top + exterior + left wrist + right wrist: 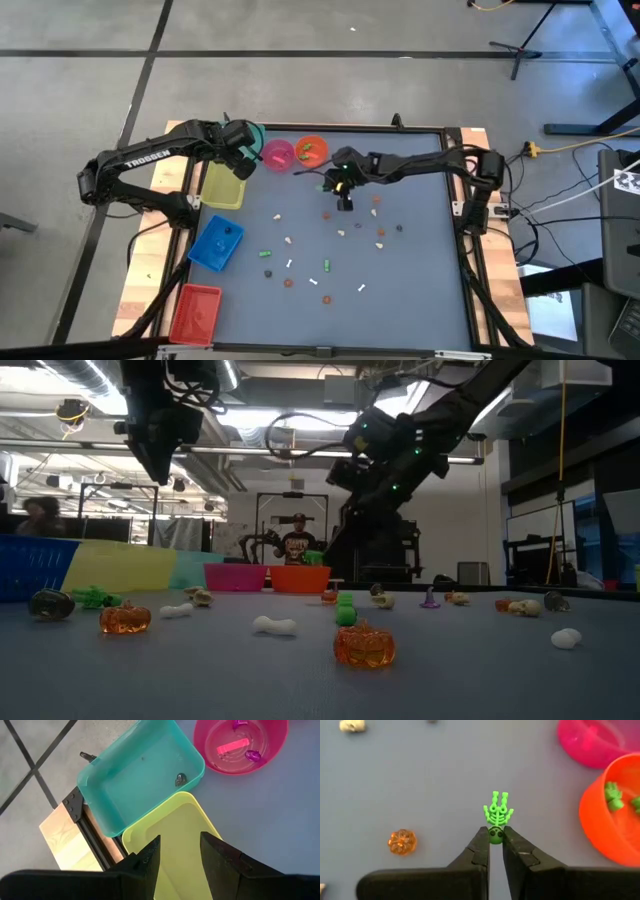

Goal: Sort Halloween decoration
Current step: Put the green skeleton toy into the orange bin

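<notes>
Sorting looks early: most trinkets [330,262] lie scattered over the table [420,290], few sit in the bowls, the left gripper [180,851] hangs parted and empty above the yellow bin [185,827], the right gripper [495,839] pinches a green skeleton [497,815]

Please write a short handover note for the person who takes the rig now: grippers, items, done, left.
Right gripper: shut on a green skeleton, lifted near the orange bowl.
Left gripper: open, holds nothing, above the yellow bin.
Done: green pieces in the orange bowl, purple pieces in the pink bowl, one dark piece in the teal bin.
Left: many trinkets on the table, among them an orange pumpkin.
</notes>
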`<state>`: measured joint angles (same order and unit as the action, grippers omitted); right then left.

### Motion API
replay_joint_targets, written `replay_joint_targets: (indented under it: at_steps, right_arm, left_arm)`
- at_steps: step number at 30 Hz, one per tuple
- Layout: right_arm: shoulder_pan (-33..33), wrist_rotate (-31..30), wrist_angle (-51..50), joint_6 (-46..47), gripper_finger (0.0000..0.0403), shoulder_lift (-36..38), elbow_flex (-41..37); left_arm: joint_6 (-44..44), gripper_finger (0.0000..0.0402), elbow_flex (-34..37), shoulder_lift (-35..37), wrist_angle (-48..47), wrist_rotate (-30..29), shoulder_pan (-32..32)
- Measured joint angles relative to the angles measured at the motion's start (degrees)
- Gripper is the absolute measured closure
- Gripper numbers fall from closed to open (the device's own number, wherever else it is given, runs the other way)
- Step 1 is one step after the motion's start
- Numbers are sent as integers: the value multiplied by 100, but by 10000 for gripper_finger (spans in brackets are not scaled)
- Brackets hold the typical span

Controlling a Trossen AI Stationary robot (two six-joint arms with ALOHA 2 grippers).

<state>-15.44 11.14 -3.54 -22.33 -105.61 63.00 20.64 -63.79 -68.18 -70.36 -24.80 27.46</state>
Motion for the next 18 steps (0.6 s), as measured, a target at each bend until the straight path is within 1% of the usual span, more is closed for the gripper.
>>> replay_joint_targets:
  at_steps: [12,18]
  right_arm:
    - [2,-52,99,-2,374,383,3]
    - [2,-50,73,-2,374,387,302]
  left_arm:
    - [22,279,-1,0,67,1,-1]
    - [26,279,0,0,69,0,0]
